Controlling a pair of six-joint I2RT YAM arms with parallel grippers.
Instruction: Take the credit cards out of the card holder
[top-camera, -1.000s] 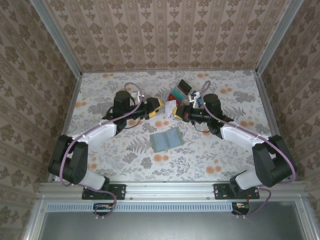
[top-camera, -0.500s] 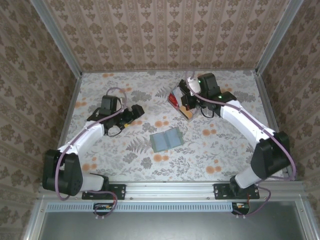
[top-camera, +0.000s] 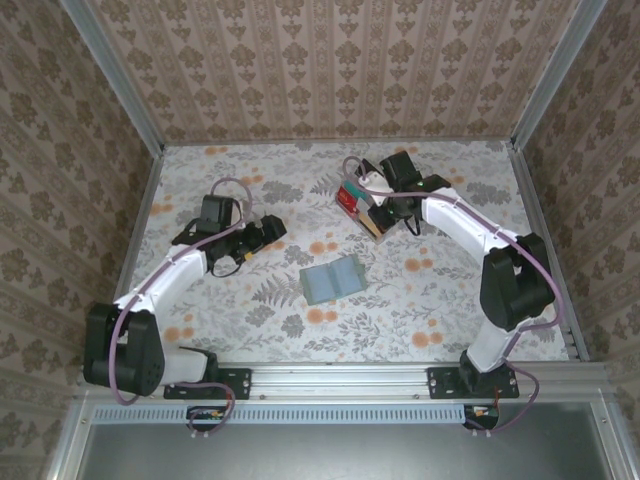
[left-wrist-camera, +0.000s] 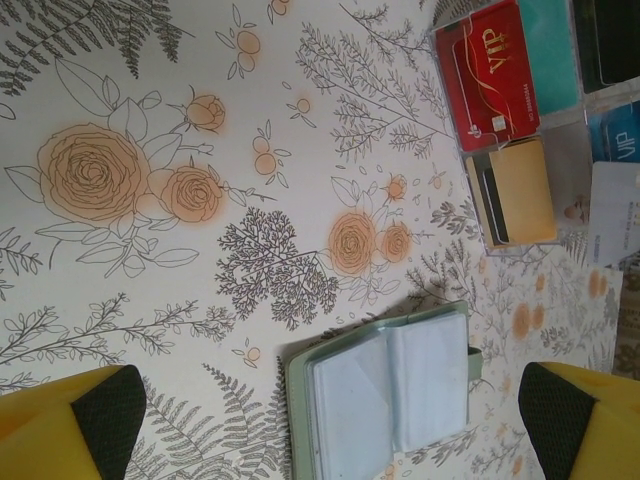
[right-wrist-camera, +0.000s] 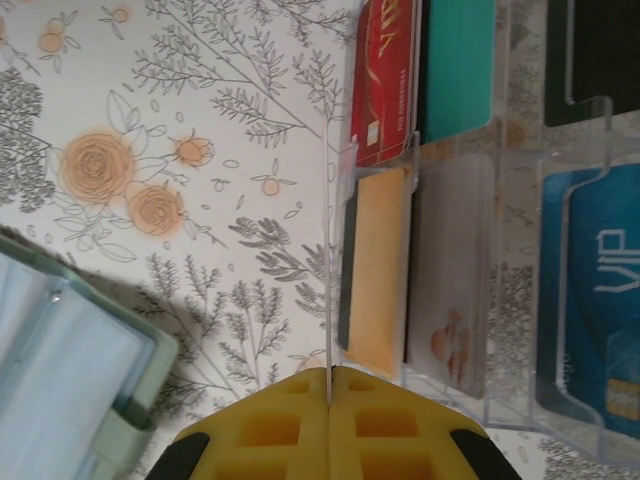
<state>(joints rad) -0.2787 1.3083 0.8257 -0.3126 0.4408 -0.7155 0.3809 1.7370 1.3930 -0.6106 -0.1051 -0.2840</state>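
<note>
The card holder (top-camera: 332, 279) lies open and flat mid-table, its pale blue-grey pockets up; it also lies open below the left wrist camera (left-wrist-camera: 385, 395) and at the lower left of the right wrist view (right-wrist-camera: 60, 345). My left gripper (top-camera: 265, 230) hovers left of it, jaws wide open and empty (left-wrist-camera: 330, 412). My right gripper (right-wrist-camera: 328, 375) is shut on a thin whitish credit card (right-wrist-camera: 327, 260) seen edge-on, beside the clear tray's left wall. In the tray lie red (right-wrist-camera: 388, 80), teal (right-wrist-camera: 458, 65), black (right-wrist-camera: 595, 50), tan-orange (right-wrist-camera: 380, 270), whitish (right-wrist-camera: 450, 290) and blue (right-wrist-camera: 595, 290) cards.
The clear plastic tray (top-camera: 358, 198) stands at the back centre, under my right gripper (top-camera: 377, 217). Patterned walls close in the floral table on three sides. Bare tabletop stretches in front of the holder and to its left.
The grippers met over a white card behind the holder a second ago. My left gripper let go, opened wide and drew back left. My right gripper carried the card back to the tray.
</note>
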